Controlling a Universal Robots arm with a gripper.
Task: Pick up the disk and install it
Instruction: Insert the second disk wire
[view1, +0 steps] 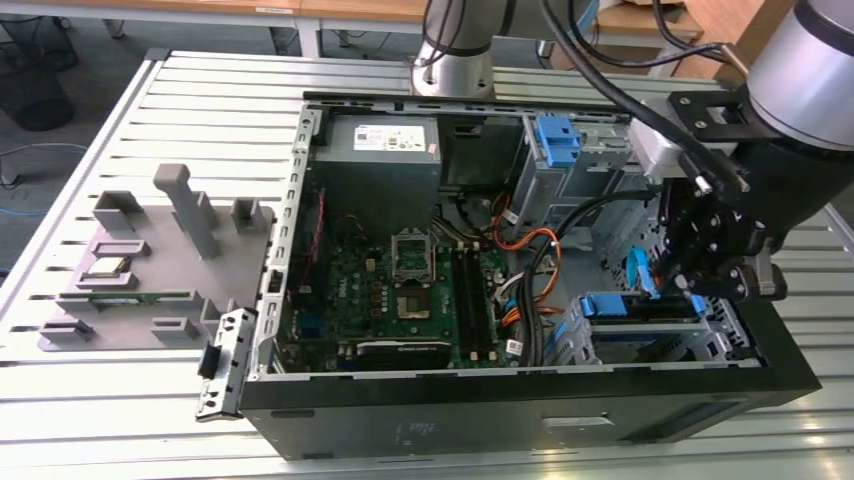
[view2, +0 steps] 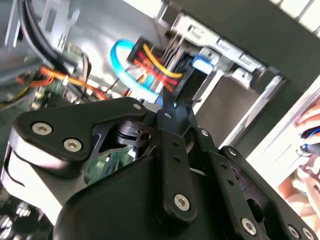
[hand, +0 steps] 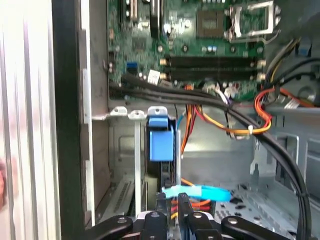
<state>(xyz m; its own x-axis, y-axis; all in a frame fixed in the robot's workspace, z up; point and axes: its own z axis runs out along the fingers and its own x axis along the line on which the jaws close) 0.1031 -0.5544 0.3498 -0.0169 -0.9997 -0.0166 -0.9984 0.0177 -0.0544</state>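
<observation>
Over the open computer case (view1: 534, 400), the gripper (view1: 714, 285) hangs just above the drive cage.
Inside that cage at the case's front corner sits the disk (view1: 638, 312), its blue rail tab (hand: 161, 136) standing up; the fingers (hand: 184, 212) look drawn close together, gripping nothing, beside a pale blue cable (hand: 197, 192).

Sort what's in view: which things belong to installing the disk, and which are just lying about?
Part of the job:
- disk, at the drive cage
- gripper, right over the disk

Just lying about:
- power supply
- blue latch on the other drive bay
- grey parts holder on the table beside the case
- motherboard
</observation>
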